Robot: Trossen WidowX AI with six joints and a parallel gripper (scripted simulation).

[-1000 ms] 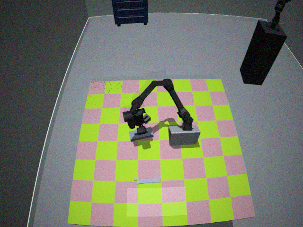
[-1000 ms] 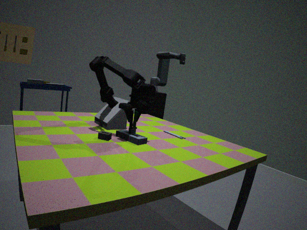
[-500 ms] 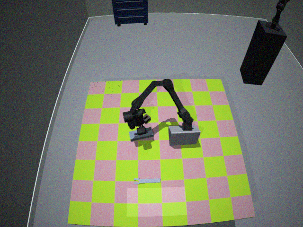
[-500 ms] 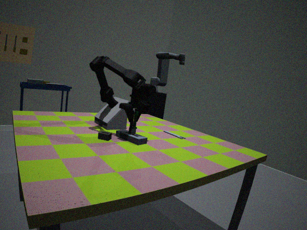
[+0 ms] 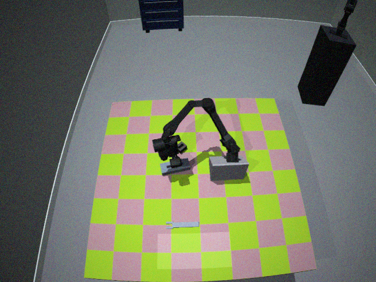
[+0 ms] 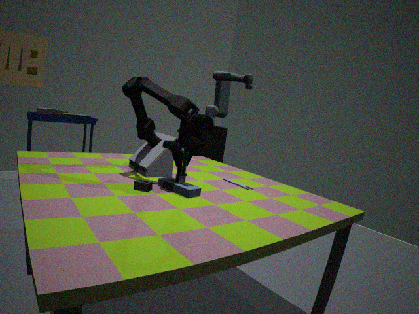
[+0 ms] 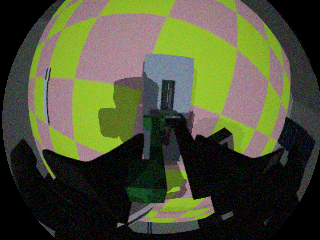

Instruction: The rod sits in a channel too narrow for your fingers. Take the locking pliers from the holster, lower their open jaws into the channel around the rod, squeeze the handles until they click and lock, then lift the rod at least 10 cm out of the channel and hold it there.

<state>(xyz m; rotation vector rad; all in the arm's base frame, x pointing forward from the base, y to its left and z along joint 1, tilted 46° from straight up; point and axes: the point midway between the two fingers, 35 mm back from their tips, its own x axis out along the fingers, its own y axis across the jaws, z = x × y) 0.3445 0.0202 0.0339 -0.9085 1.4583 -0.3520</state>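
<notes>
From the top, the channel block [image 5: 185, 165] [image 6: 192, 191] [image 7: 180, 65] lies flat on the checkered table [image 5: 212, 209] [image 6: 175, 224] [image 7: 120, 35], with the gripper [image 5: 174, 157] [image 6: 183, 154] [image 7: 170, 139] directly over it. A dark piece reaches down to the block's upper face and hides part of the channel. Just beside the block, on its drawer-cabinet side, sits a small dark holster [image 5: 182, 147] [image 6: 143, 186] [image 7: 223, 138] with an opening in its top. The wedge-shaped arm base [image 5: 229, 172] [image 6: 162, 163] is to the block's right, and a flat forked tool [image 5: 185, 224] [image 6: 236, 183] [image 7: 46, 100] lies well apart below it.

From the exterior, the locking pliers [image 6: 181, 174] [image 7: 147, 182] stand upright over the block, jaws down at the channel, handles up at the gripper. The holster rests near the block, apart from it; no pliers stand in it.

In the wrist view, the fingers are partway apart, clamped across the outsides of the pliers' handles, one of them green. Past the jaws, the channel [image 7: 168, 90] runs along the block's middle. A thin pale line shows inside it; whether that is the rod I cannot tell. Whether the jaws are locked cannot be told either.
</notes>
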